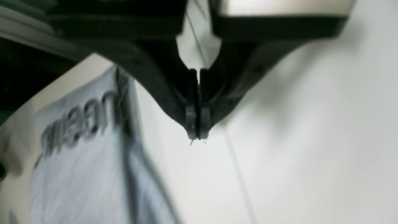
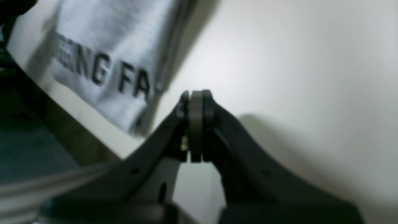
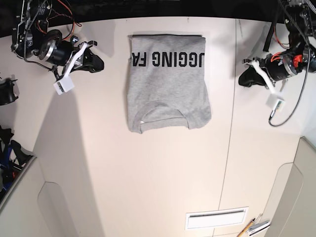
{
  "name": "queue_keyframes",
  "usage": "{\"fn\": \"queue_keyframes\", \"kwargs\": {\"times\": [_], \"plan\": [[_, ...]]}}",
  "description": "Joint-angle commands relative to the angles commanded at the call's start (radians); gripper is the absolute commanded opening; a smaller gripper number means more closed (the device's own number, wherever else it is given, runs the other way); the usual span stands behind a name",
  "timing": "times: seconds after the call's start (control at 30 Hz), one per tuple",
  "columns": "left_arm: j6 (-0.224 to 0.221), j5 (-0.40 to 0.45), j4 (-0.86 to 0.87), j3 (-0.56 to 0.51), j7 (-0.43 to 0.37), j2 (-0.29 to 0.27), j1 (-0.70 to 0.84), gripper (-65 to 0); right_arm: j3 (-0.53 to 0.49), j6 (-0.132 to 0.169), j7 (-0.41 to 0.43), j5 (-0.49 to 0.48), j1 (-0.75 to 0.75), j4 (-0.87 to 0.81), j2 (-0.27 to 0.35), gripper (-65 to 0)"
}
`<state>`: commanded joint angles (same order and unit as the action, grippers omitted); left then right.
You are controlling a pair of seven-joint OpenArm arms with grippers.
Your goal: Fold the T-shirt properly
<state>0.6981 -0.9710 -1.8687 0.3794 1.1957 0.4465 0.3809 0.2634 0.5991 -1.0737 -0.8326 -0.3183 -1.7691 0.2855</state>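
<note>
With its sides turned in to a narrow panel, the heather-grey T-shirt (image 3: 168, 89) lies on the white table (image 3: 148, 177) near twelve o'clock, black lettering inverted; left gripper (image 1: 198, 137), tips pressed together, apart at its three o'clock; right gripper (image 3: 98, 65) apart at nine, tip state unclear

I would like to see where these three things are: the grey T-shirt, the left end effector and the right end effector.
T-shirt (image 3: 168, 89): base view, on the grey cloth below the lettering.
Left end effector (image 1: 198, 135): left wrist view, between its fingertips.
Right end effector (image 2: 196, 95): right wrist view, between its fingertips.
</note>
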Motion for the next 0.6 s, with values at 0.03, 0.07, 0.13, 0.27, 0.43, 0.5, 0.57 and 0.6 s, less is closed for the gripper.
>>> {"fn": "queue_keyframes", "kwargs": {"times": [0.03,0.07,0.13,0.27,0.43,0.5,0.57,0.6], "plan": [[0.000,0.002,-0.026,0.021,0.006,0.000,0.065,-65.0,0.000,0.000,-0.016,-0.023,-0.024,-0.002,0.026,-65.0],[0.000,0.006,-0.050,0.036,0.010,-0.001,0.130,-65.0,0.000,0.000,-0.031,-0.048,-0.045,-0.002,0.050,-65.0],[0.000,0.042,-0.091,0.048,0.010,-0.007,0.264,-65.0,-0.001,0.008,-0.039,-0.082,-0.087,-0.002,0.093,-65.0],[0.000,0.084,-0.142,0.048,0.005,-0.034,0.500,-65.0,-0.002,0.011,-0.068,-0.136,-0.164,-0.002,0.191,-65.0],[0.000,0.171,-0.121,0.047,-0.080,-0.047,0.706,-65.0,-0.002,0.011,-0.076,-0.141,-0.264,-0.002,0.274,-65.0],[0.000,0.190,-0.068,0.045,-0.154,-0.037,0.766,-65.0,-0.003,0.011,-0.075,-0.141,-0.308,-0.002,0.276,-65.0],[0.000,0.187,0.026,0.037,-0.245,-0.003,0.800,-65.0,-0.016,0.011,-0.076,-0.138,-0.354,-0.002,0.277,-65.0],[0.000,0.187,0.084,0.031,-0.288,0.012,0.799,-65.0,-0.026,0.011,-0.076,-0.130,-0.377,-0.001,0.277,-65.0]]}}
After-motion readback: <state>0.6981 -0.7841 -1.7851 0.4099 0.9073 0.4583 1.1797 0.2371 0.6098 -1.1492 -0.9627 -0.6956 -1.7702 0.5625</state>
